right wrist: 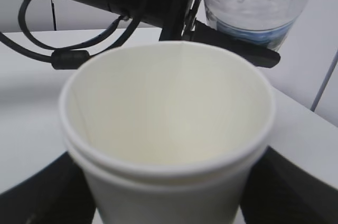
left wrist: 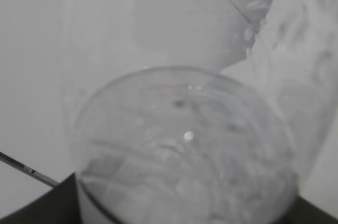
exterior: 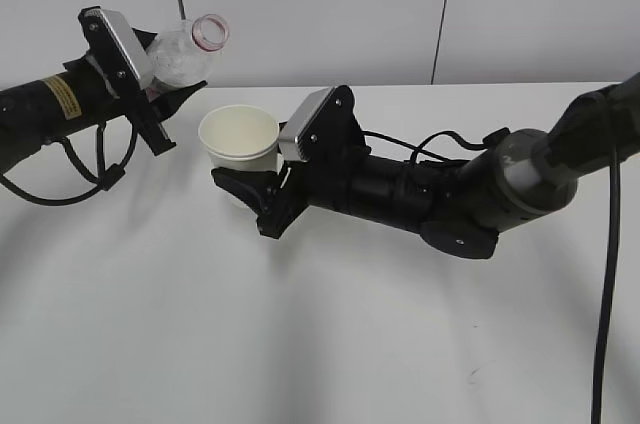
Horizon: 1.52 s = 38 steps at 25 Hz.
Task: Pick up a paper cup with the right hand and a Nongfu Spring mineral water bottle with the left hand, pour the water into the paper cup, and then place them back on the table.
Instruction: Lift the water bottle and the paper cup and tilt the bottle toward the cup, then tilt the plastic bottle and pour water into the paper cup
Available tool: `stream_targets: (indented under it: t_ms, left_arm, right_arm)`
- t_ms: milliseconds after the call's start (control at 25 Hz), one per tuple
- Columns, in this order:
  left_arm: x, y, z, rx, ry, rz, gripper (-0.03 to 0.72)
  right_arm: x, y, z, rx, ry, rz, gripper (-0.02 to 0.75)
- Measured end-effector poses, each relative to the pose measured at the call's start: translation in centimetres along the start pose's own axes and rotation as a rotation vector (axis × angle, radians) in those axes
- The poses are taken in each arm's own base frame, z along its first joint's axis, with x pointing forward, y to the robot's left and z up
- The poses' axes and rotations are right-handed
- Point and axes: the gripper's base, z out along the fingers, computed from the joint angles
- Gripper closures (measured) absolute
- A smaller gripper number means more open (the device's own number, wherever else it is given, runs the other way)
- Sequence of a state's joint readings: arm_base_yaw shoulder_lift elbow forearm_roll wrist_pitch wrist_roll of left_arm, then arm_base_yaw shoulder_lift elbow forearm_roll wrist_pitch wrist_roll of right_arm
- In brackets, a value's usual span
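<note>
My right gripper (exterior: 245,187) is shut on the cream-white paper cup (exterior: 240,139) and holds it above the table (exterior: 330,344), its open mouth tilted toward the left. The cup fills the right wrist view (right wrist: 169,129). My left gripper (exterior: 160,104) is shut on the clear water bottle (exterior: 185,52), held in the air at upper left, tilted with its open red-ringed neck up and to the right, above the cup. The bottle's clear body fills the left wrist view (left wrist: 185,150). Its lower part shows in the right wrist view (right wrist: 253,2). The label is hidden.
The left arm with its yellow label (exterior: 62,94) and loose black cable loop (exterior: 60,179) hangs over the table's left side. The right arm (exterior: 480,194) lies across the middle right. A black cable (exterior: 608,274) drops at the right edge. A white wall stands behind.
</note>
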<state>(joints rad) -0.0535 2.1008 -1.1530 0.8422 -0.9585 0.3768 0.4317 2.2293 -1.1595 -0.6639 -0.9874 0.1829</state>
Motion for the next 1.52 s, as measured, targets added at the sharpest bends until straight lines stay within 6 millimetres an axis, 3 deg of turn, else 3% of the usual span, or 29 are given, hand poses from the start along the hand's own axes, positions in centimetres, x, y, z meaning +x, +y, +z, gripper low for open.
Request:
stream_targets:
  t_ms: [1520]
  left_arm:
    - [0.28, 0.46, -0.05, -0.046, 0.029, 0.235, 0.298]
  right_arm:
    - [0.43, -0.73, 0.06, 0.091, -0.028, 0.001, 0.213]
